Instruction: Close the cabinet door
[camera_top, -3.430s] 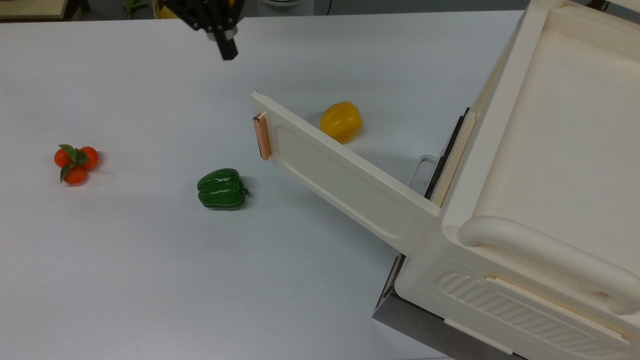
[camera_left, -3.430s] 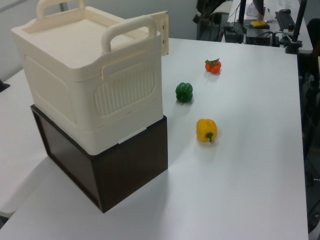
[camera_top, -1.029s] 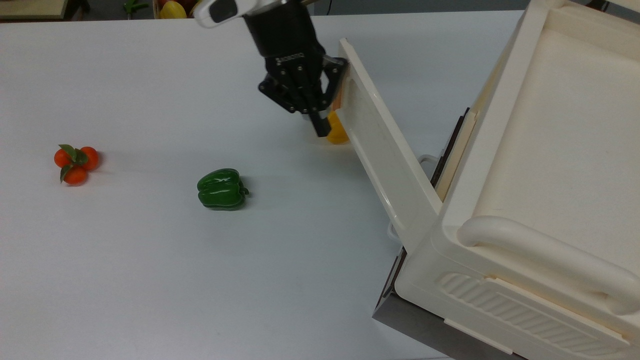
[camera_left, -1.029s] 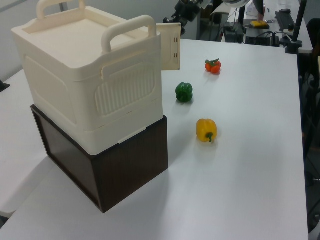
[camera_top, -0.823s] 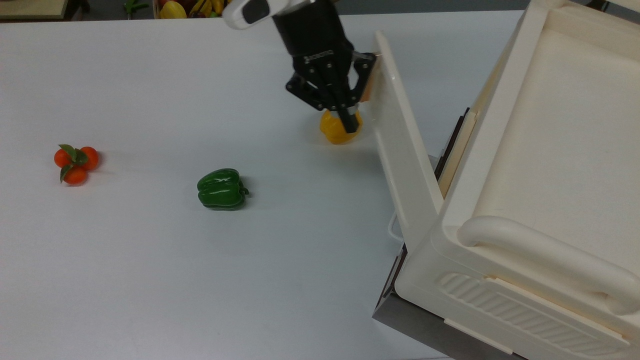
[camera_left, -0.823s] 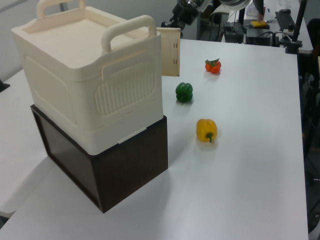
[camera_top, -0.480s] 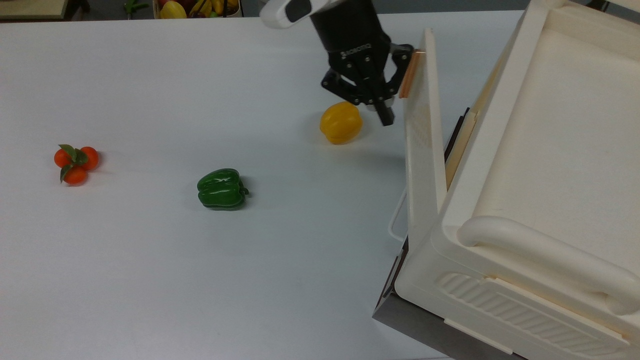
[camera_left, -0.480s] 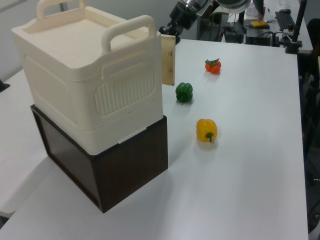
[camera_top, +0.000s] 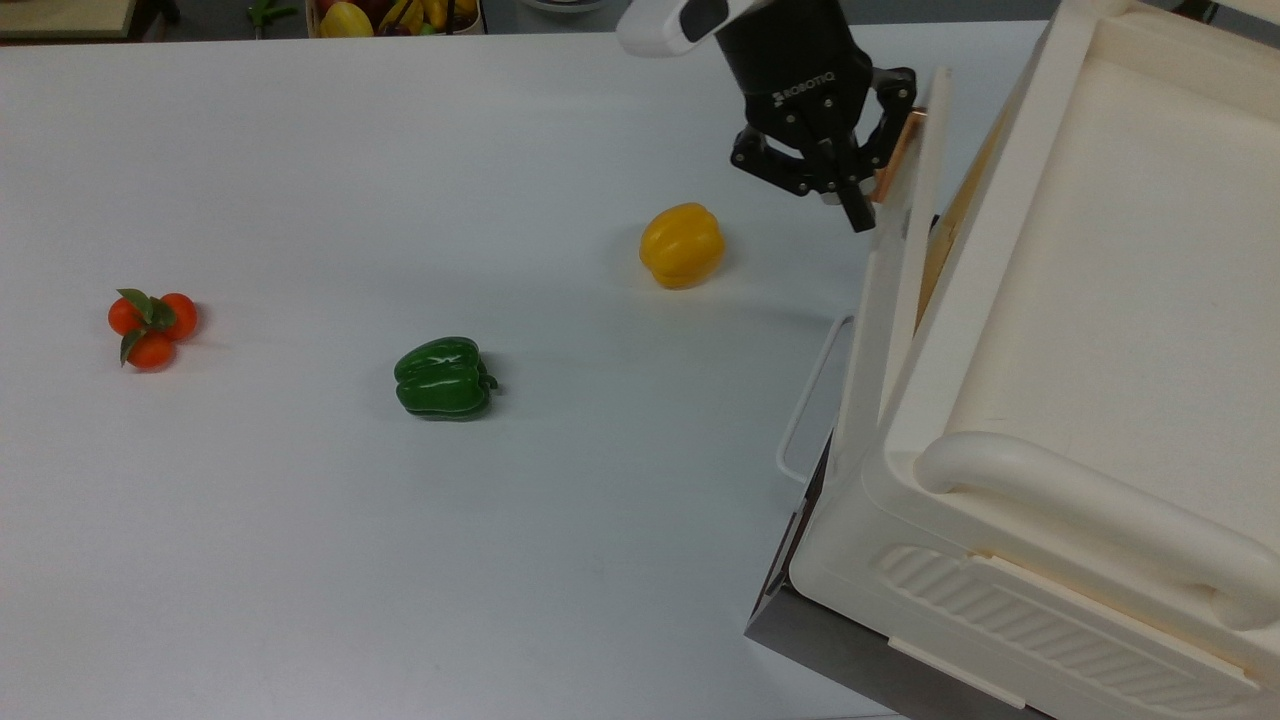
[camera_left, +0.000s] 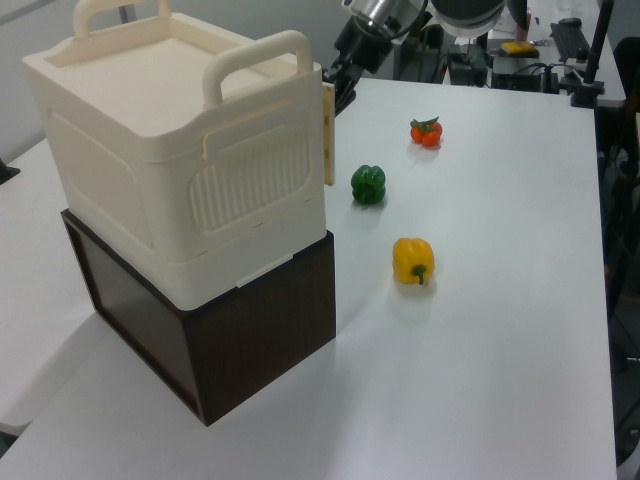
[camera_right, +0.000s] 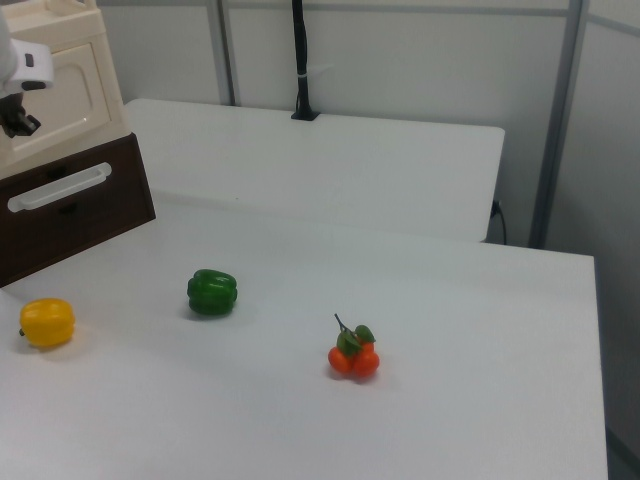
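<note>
Table (camera_top: 300, 560): white, carries everything below.

Cabinet (camera_top: 1100, 330): cream box on a dark brown base (camera_left: 260, 330) at the top view's right edge; the base front carries a white bar pull (camera_right: 58, 187). All positions below are given relative to the cabinet.

Door (camera_top: 890, 290): hinged at the cabinet's near front corner, almost shut. In the top view it runs nearly parallel to the cabinet front, with a narrow wedge of gap left at its free end. Seen edge-on in the left view (camera_left: 327, 135).

Gripper (camera_top: 858, 205): black, at the door's free end, on the door's outer face and so on the side away from the cabinet. Its body sits just beside the copper handle (camera_top: 893, 160); one finger tip reaches down along the door's outer face, at or very near contact. The fingers are pressed together; nothing is seen pinched between them.

Yellow pepper (camera_top: 682, 244): on the table in front of the cabinet, near the door's free end, clear of the gripper.

Green pepper (camera_top: 443, 377): farther out from the cabinet front.

Tomatoes (camera_top: 151, 322): a small red cluster with leaves, farthest from the cabinet.
</note>
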